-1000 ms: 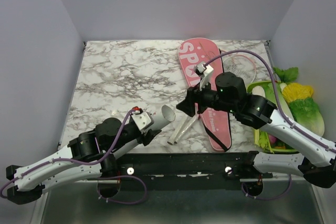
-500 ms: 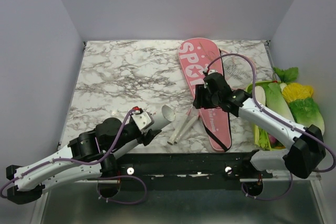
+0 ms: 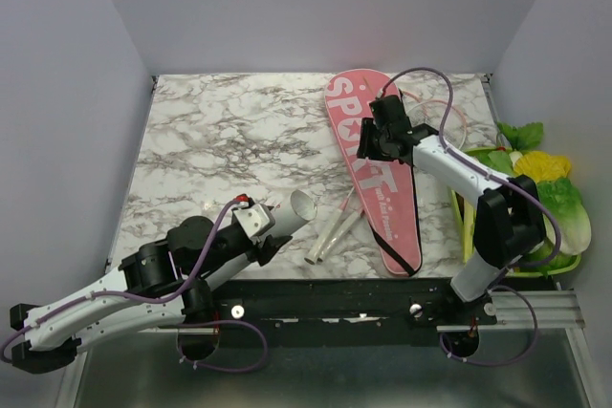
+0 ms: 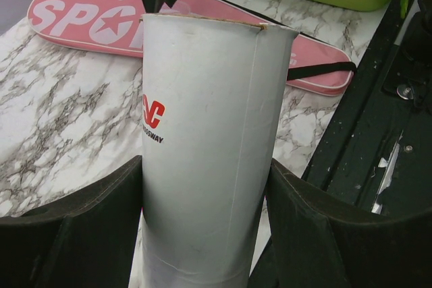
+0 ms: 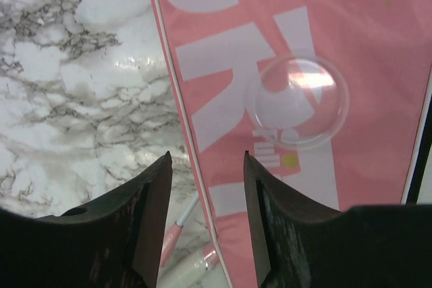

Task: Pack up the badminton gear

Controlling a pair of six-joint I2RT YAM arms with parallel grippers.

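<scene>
Above the bag (image 5: 385, 99), right fingers (image 5: 152, 224) gape; left fingers (image 4: 101, 224) clasp the tube (image 4: 202, 153).

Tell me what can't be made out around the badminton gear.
- Top view: heads of the slim pink-white rackets are mostly hidden by the long pink racket-shaped bag and the right arm.
- Left wrist view: near end of the white cardboard tube is cut off by the bottom edge.
- Right wrist view: the clear round disc on the bag is too indistinct to identify.

Bag (image 5: 378, 45): pink, white lettering, black edging, under the right jaws. Tube (image 4: 202, 133): white, red logo, between the left jaws. Table (image 3: 229, 140): grey-veined white marble.
</scene>
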